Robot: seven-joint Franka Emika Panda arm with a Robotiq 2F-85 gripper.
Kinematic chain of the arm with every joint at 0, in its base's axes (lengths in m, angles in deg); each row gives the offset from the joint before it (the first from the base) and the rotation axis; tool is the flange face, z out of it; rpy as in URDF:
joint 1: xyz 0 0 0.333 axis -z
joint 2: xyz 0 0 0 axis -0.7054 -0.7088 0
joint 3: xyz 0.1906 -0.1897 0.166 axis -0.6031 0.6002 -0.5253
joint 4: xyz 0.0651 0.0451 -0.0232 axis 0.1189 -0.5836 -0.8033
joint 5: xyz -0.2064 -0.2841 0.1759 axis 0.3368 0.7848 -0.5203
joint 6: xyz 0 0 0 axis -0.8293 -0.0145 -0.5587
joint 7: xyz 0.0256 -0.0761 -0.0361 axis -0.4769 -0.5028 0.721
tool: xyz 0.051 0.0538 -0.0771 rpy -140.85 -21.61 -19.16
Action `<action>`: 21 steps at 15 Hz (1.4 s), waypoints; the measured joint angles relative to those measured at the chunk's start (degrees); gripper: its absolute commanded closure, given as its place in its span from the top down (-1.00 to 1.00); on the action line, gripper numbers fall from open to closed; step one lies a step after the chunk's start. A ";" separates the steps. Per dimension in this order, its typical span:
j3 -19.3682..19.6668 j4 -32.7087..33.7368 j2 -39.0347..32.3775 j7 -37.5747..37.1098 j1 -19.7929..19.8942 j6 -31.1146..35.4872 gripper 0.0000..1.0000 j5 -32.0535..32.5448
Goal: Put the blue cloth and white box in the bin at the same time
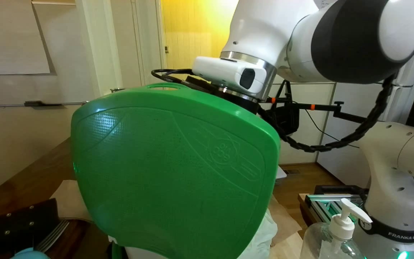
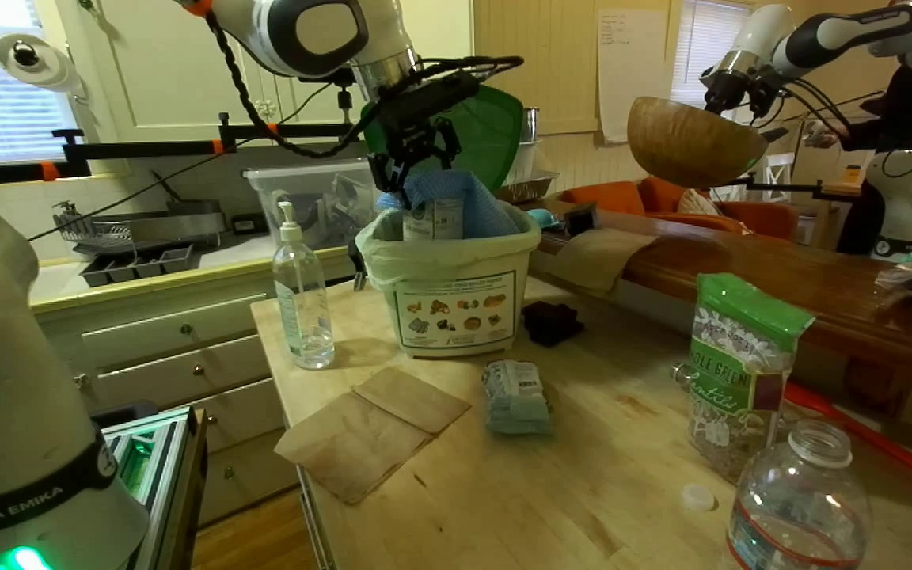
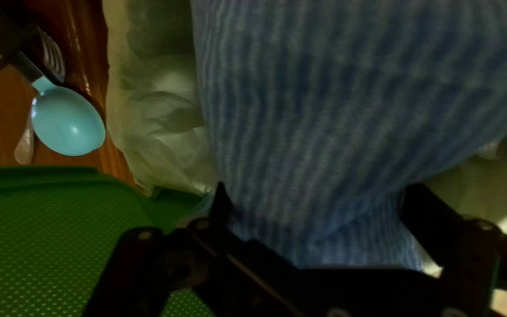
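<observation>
The bin [image 2: 456, 313], a whitish tub with a pale liner, stands at the far end of the wooden counter. Its raised green lid [image 1: 178, 169] covers the gripper, cloth and box in that exterior view. Inside the bin's mouth, the white box [image 2: 446, 222] sits upright, its top reaching above the rim. The blue cloth [image 2: 488, 207] drapes over and behind it. My gripper [image 2: 426, 180] is right above them, jaws spread wide. In the wrist view the striped cloth [image 3: 315, 110] fills the space between the fingers [image 3: 425, 220], with a small gap by one finger; the box is hidden there.
A pump bottle [image 2: 303, 305] stands beside the bin. Brown paper [image 2: 377, 431] and a small packet [image 2: 516, 396] lie in front. A lentil bag [image 2: 741, 380] and a clear bottle [image 2: 800, 507] are nearer. A light-blue spoon [image 3: 68, 121] lies past the rim.
</observation>
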 measured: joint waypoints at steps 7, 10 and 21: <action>1.89 -1.62 -2.74 0.01 -0.09 12.55 1.00 -5.55; 2.17 -1.55 -4.53 0.01 -0.54 16.37 1.00 -7.41; 1.63 -0.05 -4.11 -7.12 1.97 16.86 1.00 -4.44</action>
